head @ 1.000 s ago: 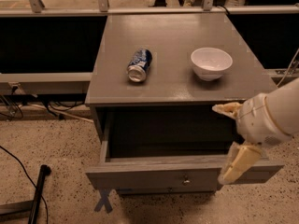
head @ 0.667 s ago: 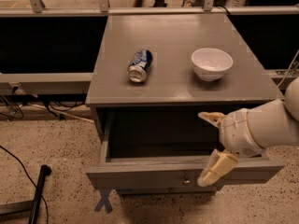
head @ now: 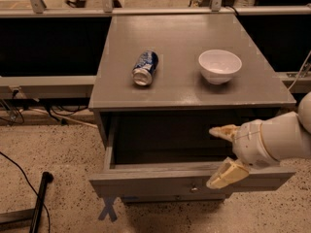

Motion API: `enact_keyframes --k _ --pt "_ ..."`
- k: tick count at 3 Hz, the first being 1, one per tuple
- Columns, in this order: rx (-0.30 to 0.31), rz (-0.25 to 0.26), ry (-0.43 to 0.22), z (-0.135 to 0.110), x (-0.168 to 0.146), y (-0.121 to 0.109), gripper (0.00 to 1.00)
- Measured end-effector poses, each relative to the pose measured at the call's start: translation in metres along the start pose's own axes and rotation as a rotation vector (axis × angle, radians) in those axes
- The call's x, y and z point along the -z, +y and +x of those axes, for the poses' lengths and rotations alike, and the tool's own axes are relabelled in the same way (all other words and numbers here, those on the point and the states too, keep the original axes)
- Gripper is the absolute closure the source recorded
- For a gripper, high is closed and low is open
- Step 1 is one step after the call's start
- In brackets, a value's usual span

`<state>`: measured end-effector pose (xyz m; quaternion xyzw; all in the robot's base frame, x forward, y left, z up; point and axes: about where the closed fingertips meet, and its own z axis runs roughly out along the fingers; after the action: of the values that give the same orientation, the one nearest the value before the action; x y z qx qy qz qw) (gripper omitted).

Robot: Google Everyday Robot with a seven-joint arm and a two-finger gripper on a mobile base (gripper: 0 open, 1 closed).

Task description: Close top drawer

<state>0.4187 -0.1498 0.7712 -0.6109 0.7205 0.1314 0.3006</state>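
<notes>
The top drawer (head: 155,181) of the grey cabinet is pulled out toward me, its deep box dark inside. Its front panel faces forward, with a small round metal knob (head: 194,189) near the centre. My gripper (head: 219,154) comes in from the right on a white arm and is open. One beige finger (head: 222,131) is over the drawer's inside. The other finger (head: 224,175) lies at the top edge of the front panel, just right of the knob. It holds nothing.
On the cabinet top (head: 175,93) a blue soda can (head: 145,68) lies on its side and a white bowl (head: 219,65) stands at the right. A blue tape cross (head: 108,210) marks the floor. A black pole (head: 38,200) and cables lie at the left.
My gripper has moved down toward the drawer, over the front edge. The drawer stands open as before.
</notes>
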Motion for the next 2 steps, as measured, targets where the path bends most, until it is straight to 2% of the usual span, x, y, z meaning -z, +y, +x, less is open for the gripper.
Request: enact_keyframes --k 1,2 --pt "-0.012 -0.001 -0.055 0.023 0.009 0.01 0.42" --pt "0.038 -0.003 -0.048 0.046 0.015 0.021 0.66"
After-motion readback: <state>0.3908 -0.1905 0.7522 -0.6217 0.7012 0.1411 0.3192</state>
